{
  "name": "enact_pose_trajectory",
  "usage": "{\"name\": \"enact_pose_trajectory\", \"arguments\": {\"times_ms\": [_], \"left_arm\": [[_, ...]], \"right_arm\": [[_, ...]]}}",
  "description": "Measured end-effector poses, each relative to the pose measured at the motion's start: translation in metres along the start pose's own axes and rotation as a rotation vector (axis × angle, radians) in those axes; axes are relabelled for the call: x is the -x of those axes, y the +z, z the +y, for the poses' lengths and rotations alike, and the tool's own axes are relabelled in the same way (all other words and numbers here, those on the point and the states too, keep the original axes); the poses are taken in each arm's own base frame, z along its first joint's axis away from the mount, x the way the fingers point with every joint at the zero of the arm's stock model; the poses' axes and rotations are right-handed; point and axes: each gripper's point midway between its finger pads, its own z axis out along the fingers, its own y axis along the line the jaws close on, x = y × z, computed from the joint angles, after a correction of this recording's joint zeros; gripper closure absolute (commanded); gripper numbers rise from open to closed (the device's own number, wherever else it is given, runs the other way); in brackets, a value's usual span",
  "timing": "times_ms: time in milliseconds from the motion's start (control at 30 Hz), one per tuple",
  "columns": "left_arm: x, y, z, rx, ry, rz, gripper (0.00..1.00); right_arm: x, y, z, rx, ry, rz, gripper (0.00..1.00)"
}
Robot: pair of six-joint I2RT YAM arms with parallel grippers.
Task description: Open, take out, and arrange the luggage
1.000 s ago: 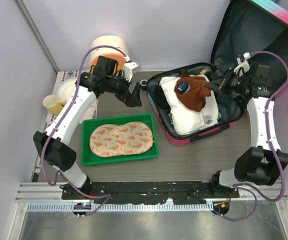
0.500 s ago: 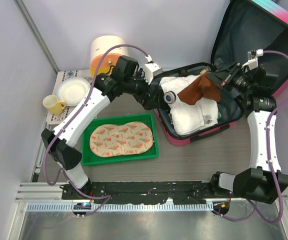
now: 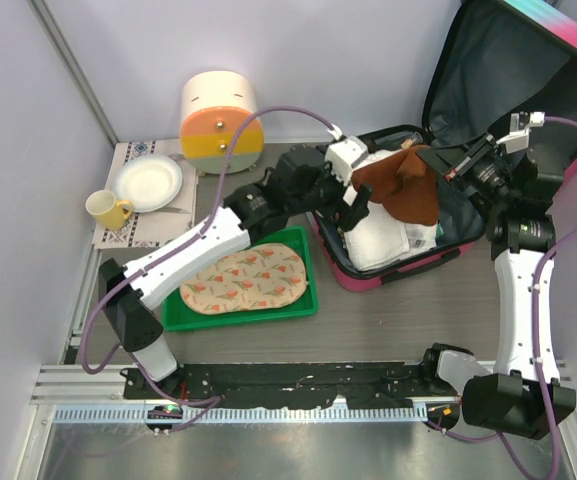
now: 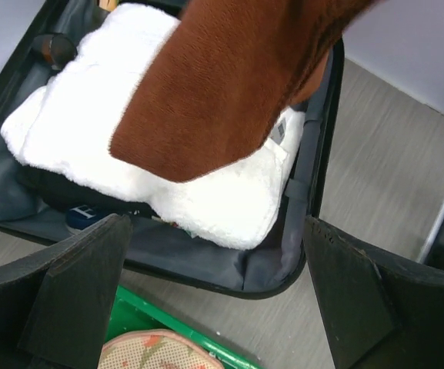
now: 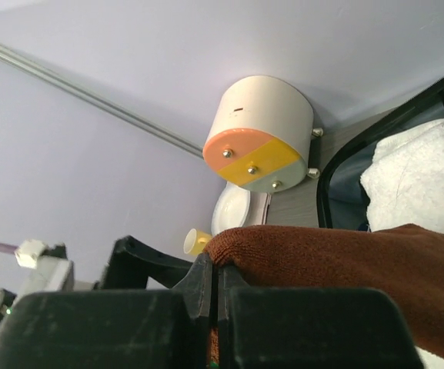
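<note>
Luggage (image 3: 508,70) lies open, long axis left-right, lid raised far right; right hand (image 3: 453,158) pinches brown cloth (image 3: 408,192); left hand (image 3: 354,212) gapes wide, empty.

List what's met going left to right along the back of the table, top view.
yellow mug → white plate → round cream-and-orange drawer box → brown cloth → right pincer, shut on the cloth's top edge.

Top camera looks down; both close wrist cameras share the luggage (image 4: 206,261).
</note>
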Motion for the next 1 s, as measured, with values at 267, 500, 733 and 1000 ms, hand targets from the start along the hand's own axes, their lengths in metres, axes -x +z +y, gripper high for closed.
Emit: {"name": "enact_pose_trajectory", "arguments": {"times_ms": [267,500,733,1000], "left_arm": [[-0.021,0.021,-0.046,0.116,0.304,-0.071,0.0],[0.031,0.013,-0.052,0.241,0.435,-0.262,0.0],[0.049,0.008,-0.068,0.236,0.457,-0.34,0.01],[0.057,0.011,-0.08,0.223,0.47,-0.37,0.13]], "right_arm": [[0.004,-0.019,0.028,0.03,-0.012,-0.09,0.99],[-0.009,-0.025,0.021,0.019,0.041,-0.086,0.99],[-0.021,-0.03,0.017,0.016,0.078,-0.077,0.99],[-0.033,-0.036,0.021,0.032,0.094,-0.064,0.99]]}}
